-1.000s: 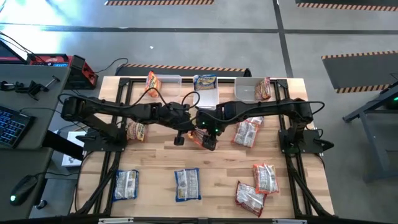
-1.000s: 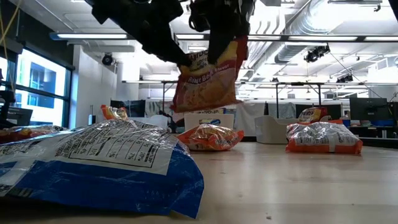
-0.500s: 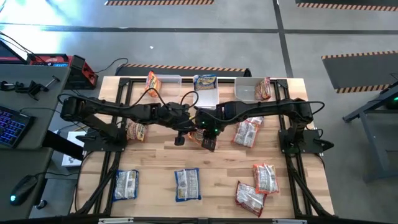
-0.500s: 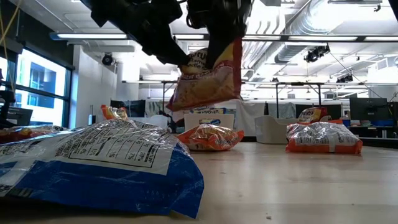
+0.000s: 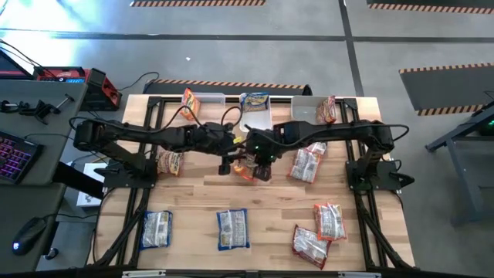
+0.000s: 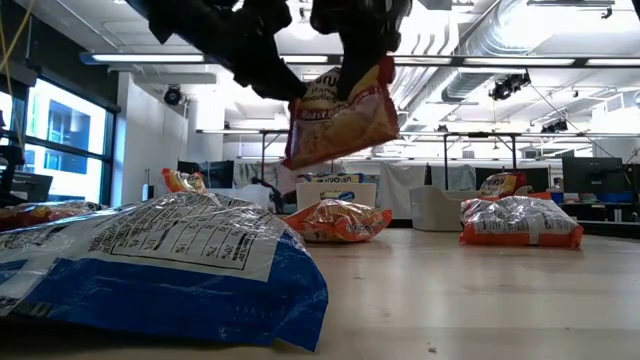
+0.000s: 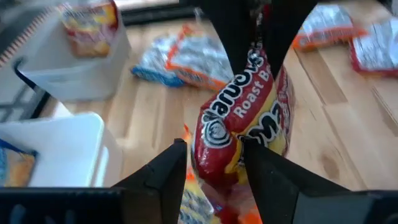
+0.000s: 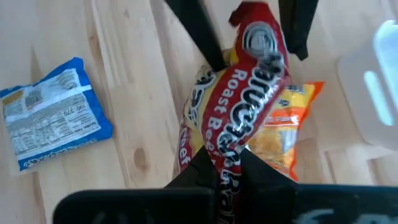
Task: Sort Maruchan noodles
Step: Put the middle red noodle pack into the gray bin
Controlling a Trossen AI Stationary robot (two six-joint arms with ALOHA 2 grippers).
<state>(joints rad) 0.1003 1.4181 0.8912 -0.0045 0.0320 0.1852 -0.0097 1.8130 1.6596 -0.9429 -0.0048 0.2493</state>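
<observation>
A red-and-yellow Maruchan noodle packet (image 6: 340, 120) hangs in the air over the table's middle, between my two grippers. My right gripper (image 8: 225, 167) is shut on it. My left gripper (image 7: 211, 160) is open, with a finger on either side of the packet's other end (image 7: 231, 152). An orange packet (image 8: 293, 121) lies flat on the wood below. More packets lie about: an orange one (image 5: 168, 162), a silver-and-red one (image 5: 307, 164), two blue ones (image 5: 157, 229) (image 5: 231, 229) and two red ones (image 5: 329, 220) (image 5: 310, 245). My right gripper pinches one end of the red-and-yellow packet (image 8: 227, 149) between its two fingers, slanting down from the table's right. The packet hangs tilted below the fingers (image 6: 362, 55), clear of the table. My left gripper's spread fingers (image 8: 194, 34) flank the other end; whether they touch it I cannot tell.
Three clear bins stand along the far edge: the left bin (image 5: 208, 100) with an orange packet, the middle bin (image 5: 258, 120) with a blue one, the right bin (image 5: 307, 116) with a red one. A large blue packet (image 6: 150, 260) fills the low view's foreground.
My right gripper has drawn a little toward the far edge, closer to my left gripper. The hanging packet has tipped and its lower end has risen slightly. It stays clear of the table.
</observation>
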